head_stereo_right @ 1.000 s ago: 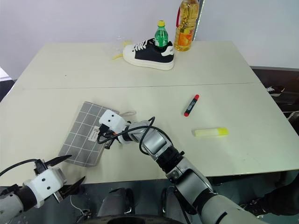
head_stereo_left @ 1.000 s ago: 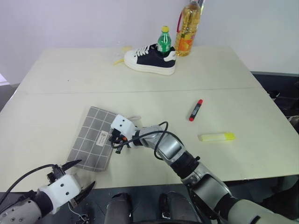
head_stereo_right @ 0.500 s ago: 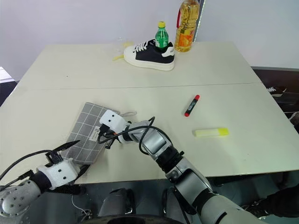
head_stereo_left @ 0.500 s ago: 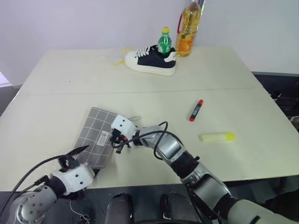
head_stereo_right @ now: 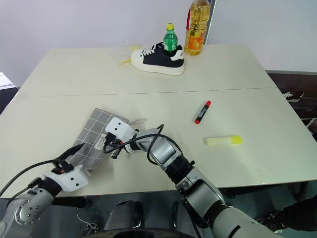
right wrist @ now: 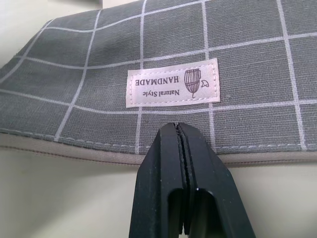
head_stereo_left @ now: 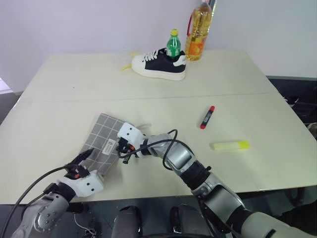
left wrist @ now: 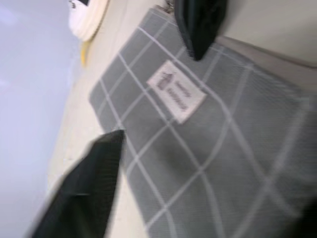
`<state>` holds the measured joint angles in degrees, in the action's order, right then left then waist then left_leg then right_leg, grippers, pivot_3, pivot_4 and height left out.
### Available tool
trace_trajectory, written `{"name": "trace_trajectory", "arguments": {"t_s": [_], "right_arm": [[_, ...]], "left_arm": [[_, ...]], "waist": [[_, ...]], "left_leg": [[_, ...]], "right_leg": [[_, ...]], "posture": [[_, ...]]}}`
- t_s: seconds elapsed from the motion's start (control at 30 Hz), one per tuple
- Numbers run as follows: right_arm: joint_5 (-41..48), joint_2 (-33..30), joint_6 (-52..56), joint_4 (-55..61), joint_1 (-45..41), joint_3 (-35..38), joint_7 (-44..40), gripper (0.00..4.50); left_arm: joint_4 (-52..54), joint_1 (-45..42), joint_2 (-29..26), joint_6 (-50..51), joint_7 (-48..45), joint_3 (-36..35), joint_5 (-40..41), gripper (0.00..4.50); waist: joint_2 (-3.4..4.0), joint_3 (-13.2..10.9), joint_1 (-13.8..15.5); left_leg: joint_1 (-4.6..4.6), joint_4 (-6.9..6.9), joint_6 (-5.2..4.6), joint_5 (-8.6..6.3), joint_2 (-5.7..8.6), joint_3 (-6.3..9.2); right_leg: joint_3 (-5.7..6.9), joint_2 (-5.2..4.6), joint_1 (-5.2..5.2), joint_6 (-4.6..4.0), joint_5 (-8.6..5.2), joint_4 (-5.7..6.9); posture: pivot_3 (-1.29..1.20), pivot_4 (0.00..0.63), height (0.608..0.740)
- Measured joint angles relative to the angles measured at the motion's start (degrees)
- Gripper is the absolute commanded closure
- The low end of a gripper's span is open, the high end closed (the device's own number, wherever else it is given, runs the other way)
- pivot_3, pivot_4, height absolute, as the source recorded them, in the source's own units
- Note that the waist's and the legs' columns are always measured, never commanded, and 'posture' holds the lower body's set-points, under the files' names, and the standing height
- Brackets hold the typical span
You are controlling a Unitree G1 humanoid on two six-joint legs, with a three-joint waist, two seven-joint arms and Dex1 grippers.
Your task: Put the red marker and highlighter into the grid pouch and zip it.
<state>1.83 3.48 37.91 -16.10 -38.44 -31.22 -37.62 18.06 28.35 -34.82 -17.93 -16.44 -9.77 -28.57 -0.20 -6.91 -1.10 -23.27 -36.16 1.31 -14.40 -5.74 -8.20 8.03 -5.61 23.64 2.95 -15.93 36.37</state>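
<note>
The grid pouch (head_stereo_left: 101, 135) lies flat near the table's front left, grey with white lines and a white label (right wrist: 172, 82). My right gripper (head_stereo_left: 121, 149) is shut, and its tips rest on the pouch's zip edge just below the label (left wrist: 177, 91). At the pouch's near corner my left gripper (head_stereo_left: 86, 156) is open, with one finger (left wrist: 94, 183) beside the fabric and pouch cloth across the gap. The red marker (head_stereo_left: 207, 117) lies alone to the right of centre. The yellow highlighter (head_stereo_left: 230, 145) lies nearer the front right.
At the back of the table stand a white and black sneaker (head_stereo_left: 159, 63), a green bottle (head_stereo_left: 174, 43) and a bottle of oil (head_stereo_left: 199, 29). A black cable (head_stereo_left: 158, 141) loops over my right wrist. The table's front edge (head_stereo_left: 148, 191) runs just behind my left gripper.
My left gripper has moved forward over the pouch's near corner, rolled, and its jaws have narrowed. The right gripper has stayed put.
</note>
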Motion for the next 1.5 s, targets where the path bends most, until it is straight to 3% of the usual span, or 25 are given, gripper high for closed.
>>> {"name": "trace_trajectory", "arguments": {"t_s": [0.13,0.57,0.67,0.83,1.07,1.33,1.43,1.5], "right_arm": [[-0.02,0.05,-0.2,-0.21,-0.06,0.06,-0.01,4.5],[-0.35,0.71,-1.85,-1.55,-0.18,1.21,1.36,4.5],[0.99,-0.8,-2.43,-1.93,-1.7,5.47,1.08,3.69],[3.38,-10.01,-4.34,3.71,-3.07,11.94,-3.67,1.19],[2.79,-22.2,-6.85,6.25,-4.63,15.93,-7.68,1.19],[3.82,-20.72,-5.14,3.53,-4.79,17.34,-6.51,1.19],[4.73,-19.12,-3.33,3.52,-4.86,18.15,-5.48,2.07],[5.19,-18.37,-2.62,3.34,-4.98,18.6,-4.7,3.06]], "left_arm": [[-0.14,-0.11,-0.87,-1.67,0.29,-0.96,1.11,4.49],[-0.04,0.74,1.45,-0.47,-3.03,-1.15,9.8,4.49],[2.32,1.43,4.85,3.23,-4.97,-0.5,15.83,4.5],[7.56,0.73,7.97,9.38,-7.01,-0.43,23.45,4.5],[13.57,-4.07,9.1,16.49,-9.0,2.3,28.08,4.5],[14.37,-9.22,9.08,19.98,-10.63,5.82,29.26,4.5],[14.37,-9.84,9.08,20.41,-10.91,6.3,29.3,4.5],[14.45,-10.04,9.07,20.88,-10.96,6.29,29.31,4.5]], "waist": [[0.01,0.0,0.04],[0.02,0.01,-0.05],[-0.11,-0.06,0.18],[-0.27,-0.11,0.3],[-0.51,0.03,-0.15],[-0.47,0.01,0.01],[-0.46,0.0,0.08],[-0.46,0.0,0.09]], "left_leg": [[-0.01,0.0,0.0,0.0,0.01,-0.01],[-0.02,0.0,0.0,0.0,0.03,-0.04],[-0.09,-0.06,0.0,0.0,0.06,-0.04],[-0.12,-0.06,0.0,0.0,0.06,-0.03],[-0.1,-0.01,-0.02,0.01,0.08,-0.06],[-0.1,-0.03,-0.02,0.02,0.08,-0.07],[-0.1,-0.03,-0.02,0.02,0.07,-0.08],[-0.1,-0.03,-0.02,0.02,0.07,-0.07]], "right_leg": [[0.0,-0.03,0.01,0.0,0.0,0.0],[0.0,0.01,0.01,0.01,0.0,0.0],[0.0,-0.01,0.03,0.02,0.01,-0.01],[0.01,-0.01,0.03,0.02,0.01,-0.03],[0.0,0.08,-0.18,0.03,0.02,-0.01],[0.0,0.16,-0.19,0.02,0.02,0.04],[0.0,0.14,-0.18,0.02,0.02,0.04],[0.0,0.14,-0.19,0.02,0.02,0.04]], "posture": [[0.0,0.15,0.705],[0.0,0.15,0.705],[0.0,0.15,0.705],[0.0,0.15,0.705],[0.0,0.15,0.705],[0.0,0.15,0.705],[0.0,0.15,0.705],[0.0,0.15,0.705]]}}
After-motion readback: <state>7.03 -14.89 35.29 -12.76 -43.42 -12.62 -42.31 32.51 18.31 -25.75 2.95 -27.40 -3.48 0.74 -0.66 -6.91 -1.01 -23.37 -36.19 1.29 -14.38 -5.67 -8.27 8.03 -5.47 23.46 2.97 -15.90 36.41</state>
